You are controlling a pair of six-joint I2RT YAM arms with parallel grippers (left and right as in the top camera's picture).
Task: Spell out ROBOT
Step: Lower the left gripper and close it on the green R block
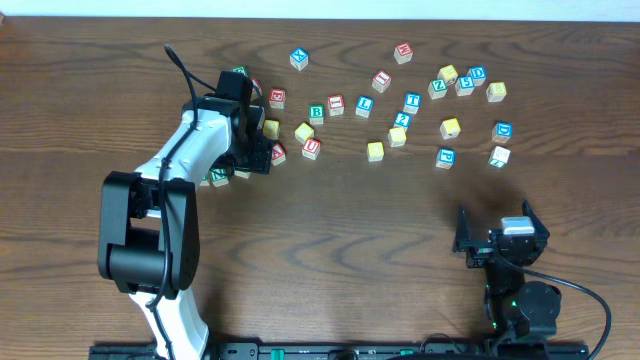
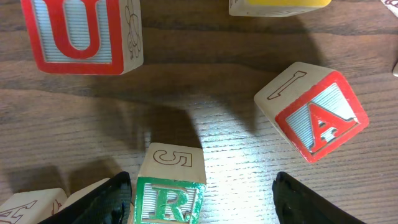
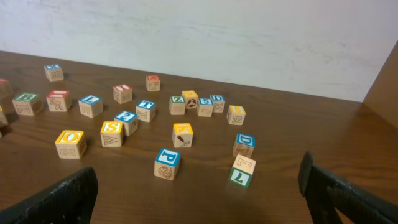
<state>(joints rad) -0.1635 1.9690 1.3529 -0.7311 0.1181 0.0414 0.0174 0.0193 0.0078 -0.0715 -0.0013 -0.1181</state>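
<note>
left hand point(image 2: 202, 190) low over the dark wooden counter point(image 2: 205, 81), black jaws parted around a small wooden cube with a green r point(image 2: 168, 200), the right jaw clear of it; wooden cube with a red a point(image 2: 314, 118) and wooden cube with a red u point(image 2: 78, 34) lie near; right hand point(image 3: 199, 190) is well apart, wide open, holding nothing
</note>
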